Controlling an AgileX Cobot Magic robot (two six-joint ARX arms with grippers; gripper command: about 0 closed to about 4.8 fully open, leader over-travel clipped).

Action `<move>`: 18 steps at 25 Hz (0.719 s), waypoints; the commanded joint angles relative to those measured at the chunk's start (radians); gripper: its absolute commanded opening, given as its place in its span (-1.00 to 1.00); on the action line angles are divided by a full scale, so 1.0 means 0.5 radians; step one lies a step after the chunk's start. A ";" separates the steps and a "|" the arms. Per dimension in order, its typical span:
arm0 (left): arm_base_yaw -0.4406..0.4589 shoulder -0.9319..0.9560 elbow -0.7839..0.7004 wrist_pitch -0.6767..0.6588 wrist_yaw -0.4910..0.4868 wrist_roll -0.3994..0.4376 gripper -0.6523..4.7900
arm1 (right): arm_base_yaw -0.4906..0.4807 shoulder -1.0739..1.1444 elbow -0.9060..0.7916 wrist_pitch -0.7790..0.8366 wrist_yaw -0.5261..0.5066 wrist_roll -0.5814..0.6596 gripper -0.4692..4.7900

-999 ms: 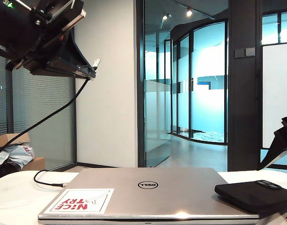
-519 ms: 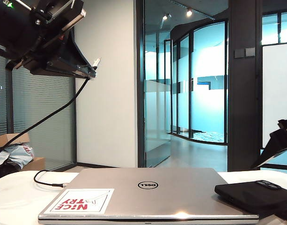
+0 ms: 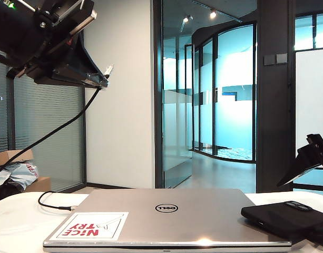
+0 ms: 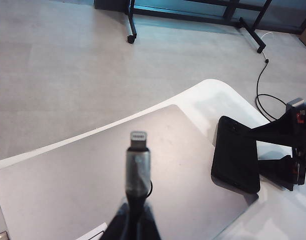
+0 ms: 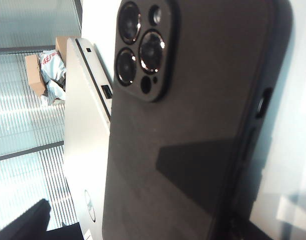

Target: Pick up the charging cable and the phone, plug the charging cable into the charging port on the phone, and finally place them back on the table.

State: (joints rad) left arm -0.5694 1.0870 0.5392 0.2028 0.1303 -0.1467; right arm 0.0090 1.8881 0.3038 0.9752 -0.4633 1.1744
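One charging cable is clamped in the left gripper, raised above the table's left edge. One phone lies at the right edge, partly on one laptop, the right gripper spread wide over it.

A white worktop with a rounded corner is carrying a closed silver laptop, which is lying flat on it with its lid up. A red and white sticker is sitting on the lid's near left corner. A black phone is lying camera side up, with one end resting on the laptop's right edge. Left of the laptop, a black cable is curling across the worktop.
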 commanded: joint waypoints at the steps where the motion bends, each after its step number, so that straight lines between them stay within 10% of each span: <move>1: 0.000 -0.004 0.007 0.030 0.008 0.017 -0.78 | -0.001 0.008 -0.001 -0.069 0.085 -0.006 1.00; 11: -0.001 -0.004 0.007 0.030 0.007 0.017 -0.78 | 0.001 0.008 -0.002 -0.101 0.085 -0.006 0.99; 18: 0.000 -0.004 0.007 0.029 0.007 0.017 -0.78 | 0.001 0.008 -0.002 -0.233 0.116 -0.006 0.16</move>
State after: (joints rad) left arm -0.5697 1.0874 0.5392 0.2028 0.1303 -0.1467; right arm 0.0093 1.8870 0.3080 0.9215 -0.4301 1.1740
